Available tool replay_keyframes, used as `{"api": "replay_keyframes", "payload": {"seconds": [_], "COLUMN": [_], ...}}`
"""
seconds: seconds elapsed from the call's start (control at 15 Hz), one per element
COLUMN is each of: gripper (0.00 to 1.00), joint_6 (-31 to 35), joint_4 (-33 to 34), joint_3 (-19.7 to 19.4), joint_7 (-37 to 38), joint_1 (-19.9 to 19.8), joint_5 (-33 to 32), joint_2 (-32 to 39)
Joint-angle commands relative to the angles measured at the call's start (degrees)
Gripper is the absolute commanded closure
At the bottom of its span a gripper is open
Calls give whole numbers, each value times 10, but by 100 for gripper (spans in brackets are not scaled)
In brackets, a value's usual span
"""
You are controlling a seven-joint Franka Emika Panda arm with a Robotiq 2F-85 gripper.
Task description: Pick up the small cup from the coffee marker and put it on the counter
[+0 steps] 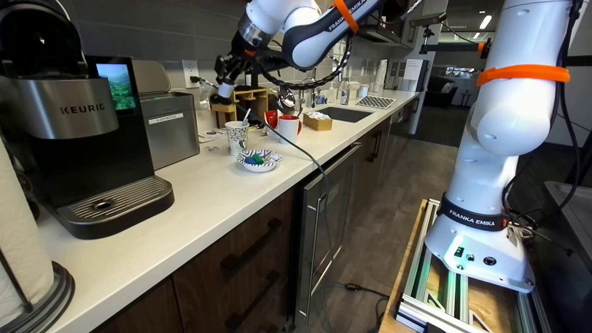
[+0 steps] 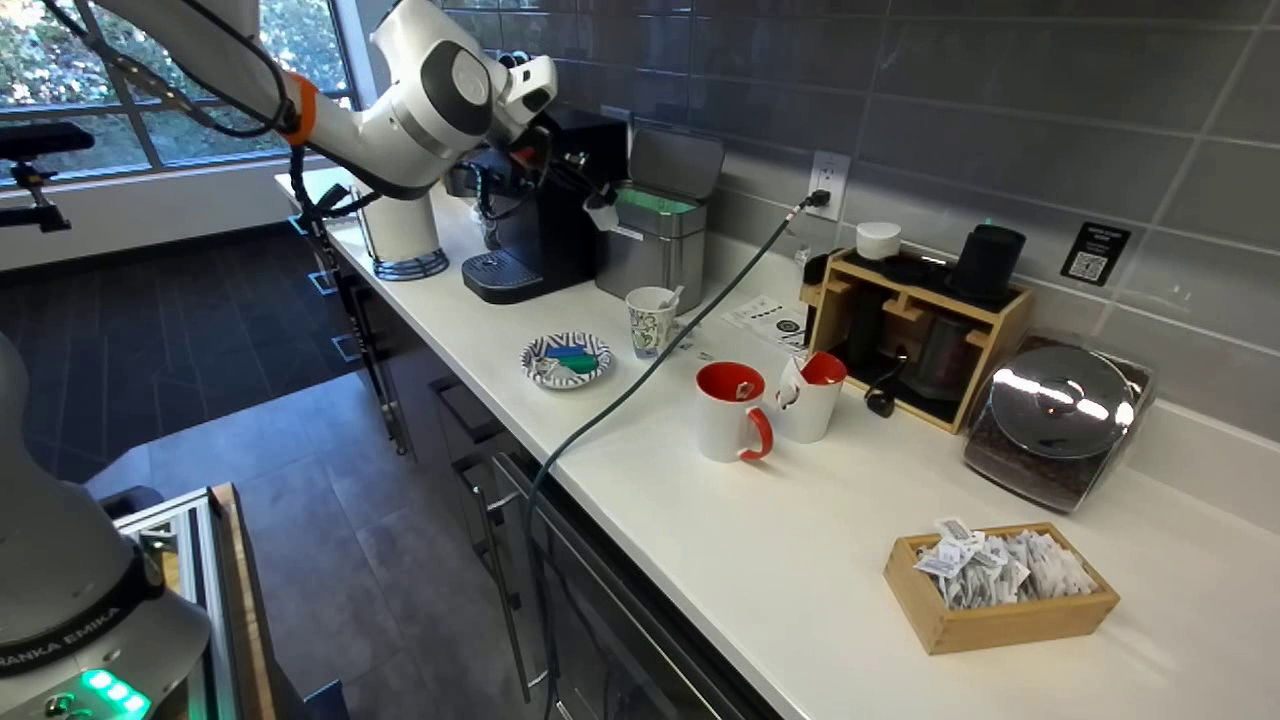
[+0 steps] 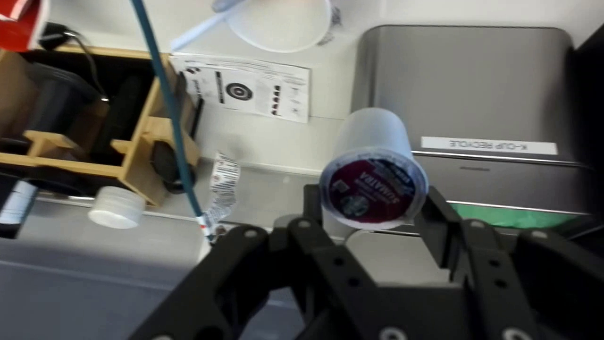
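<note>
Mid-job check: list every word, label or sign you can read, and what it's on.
"KEURIG": coffee maker.
"FRANKA EMIKA": robot's base collar and forearm.
"K-CUP RECYCLE": metal bin, text upside down in the wrist view.
"SUMATRA": small cup, its finer print blurred.
Too small or blurred: leaflet, black wall sign, printed tag, packets.

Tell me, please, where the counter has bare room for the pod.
Bare counter shows between the coffee machine and the patterned bowl, and between the red-handled mug and the packet box. It is crowded around the paper cup and the other mug, where a cable slants across.
</note>
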Motion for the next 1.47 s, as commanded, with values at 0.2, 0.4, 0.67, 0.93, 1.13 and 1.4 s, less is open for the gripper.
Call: {"api": "replay_keyframes", "payload": {"seconds": [0.2, 0.4, 0.67, 0.93, 1.13, 1.4], "gripper": [72, 72, 72, 72, 72, 72], "joint_6": [31, 29, 11, -38, -136, -277], "joint_4": [16, 51, 106, 160, 203, 251], "joint_3": [1, 11, 46, 56, 37, -19], "joint_7": [-42, -82, -163, -298, -342, -300], "joint_1": [4, 2, -12, 7, 30, 84], "joint_5": [28, 67, 145, 293, 351, 318], "joint_2": [36, 90, 171, 235, 252, 248]}}
